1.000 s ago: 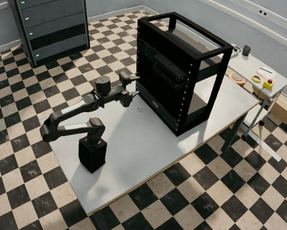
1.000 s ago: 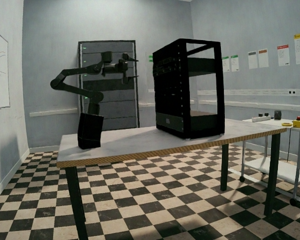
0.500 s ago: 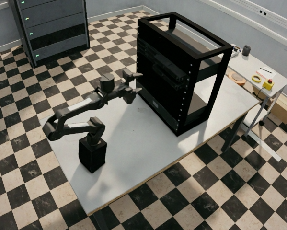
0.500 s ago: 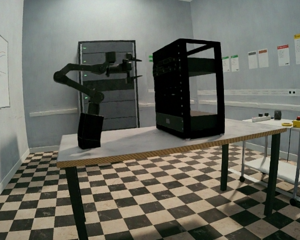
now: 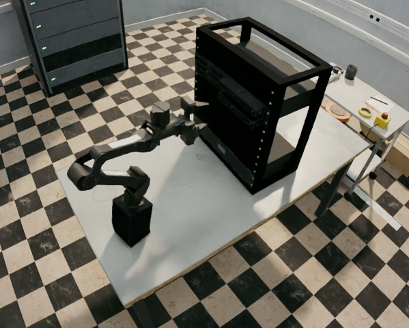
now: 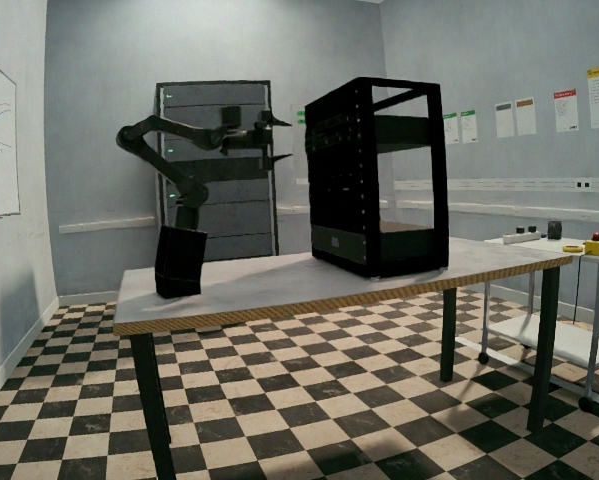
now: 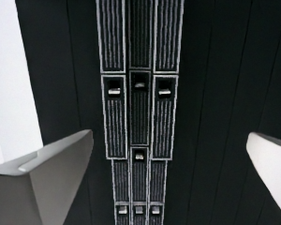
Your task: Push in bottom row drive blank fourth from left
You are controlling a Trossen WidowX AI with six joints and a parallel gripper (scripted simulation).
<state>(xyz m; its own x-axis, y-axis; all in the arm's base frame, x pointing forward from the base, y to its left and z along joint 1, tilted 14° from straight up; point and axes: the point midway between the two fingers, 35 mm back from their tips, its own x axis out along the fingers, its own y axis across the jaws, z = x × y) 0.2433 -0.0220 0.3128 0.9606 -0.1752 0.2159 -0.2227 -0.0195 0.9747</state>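
Observation:
The black open-frame rack [image 5: 261, 106] stands on the white table and also shows in the exterior view [image 6: 374, 175]. Its drive blanks show in the wrist view as three long side-by-side strips of ribbed panels [image 7: 140, 112], each with a small silver latch, turned a quarter turn in the picture. My gripper [image 5: 201, 116] [image 6: 288, 139] is open and empty. It hovers just in front of the upper part of the rack's front face, not touching it. In the wrist view the two fingers frame the strips of blanks. I cannot tell which blank is the bottom row's fourth.
The arm's base [image 5: 132, 219] sits at the table's near left. A grey server cabinet [image 5: 74, 38] stands on the floor behind. A side trolley [image 5: 367, 102] with a yellow stop button and tape stands to the right of the table.

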